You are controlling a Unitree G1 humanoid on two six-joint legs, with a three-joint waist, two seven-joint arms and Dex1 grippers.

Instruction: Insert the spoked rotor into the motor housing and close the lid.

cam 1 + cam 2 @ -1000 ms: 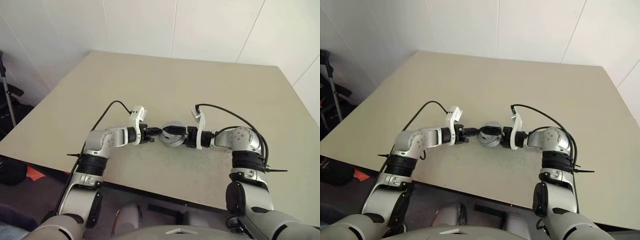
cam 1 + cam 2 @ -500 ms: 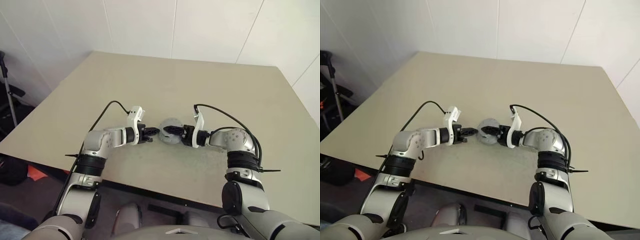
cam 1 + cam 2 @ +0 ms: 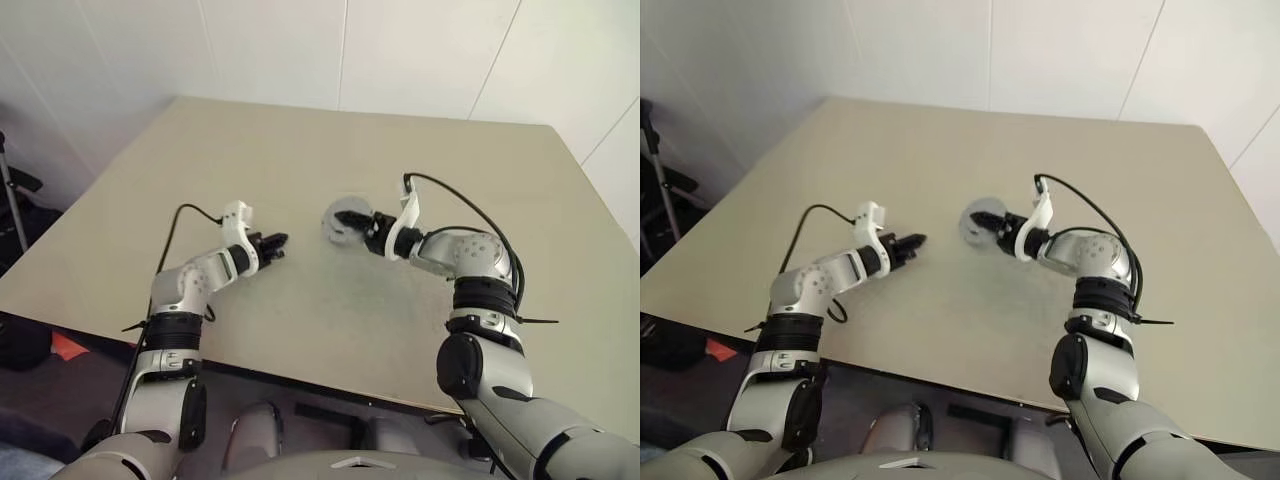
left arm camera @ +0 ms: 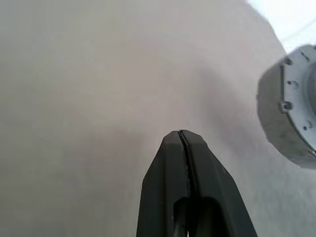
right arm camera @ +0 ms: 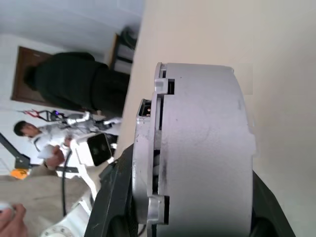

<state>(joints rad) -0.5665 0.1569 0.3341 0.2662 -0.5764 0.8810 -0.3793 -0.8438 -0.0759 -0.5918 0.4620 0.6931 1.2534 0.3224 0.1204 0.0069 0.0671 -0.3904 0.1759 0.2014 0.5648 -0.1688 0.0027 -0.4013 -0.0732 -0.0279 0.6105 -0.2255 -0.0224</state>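
The motor housing (image 3: 343, 219), a round grey metal drum, is gripped by the right claw (image 3: 358, 222) and held up over the middle of the beige bench (image 3: 300, 160). In the head views it is small, and the black fingers reach into it from the robot's right. The right wrist view brings it close: the housing (image 5: 197, 148) is seen edge-on, its lid (image 5: 145, 163) sitting against the body with a thin dark seam between the two, and a black finger (image 5: 116, 197) pressed to each flat side. Whether the rotor is inside cannot be told from any view.

The left claw (image 3: 277, 241) is well apart from the housing, off to the robot's left and low over the bench. The left wrist view shows what the head views cannot: its two fingers (image 4: 168, 182) are pressed tight together with nothing between them, and the housing's rim (image 4: 291, 118) with its small bolt lugs shows at the edge.

Past the bench edge, the right wrist view also catches a person in dark clothing (image 5: 74, 89) standing in the room.
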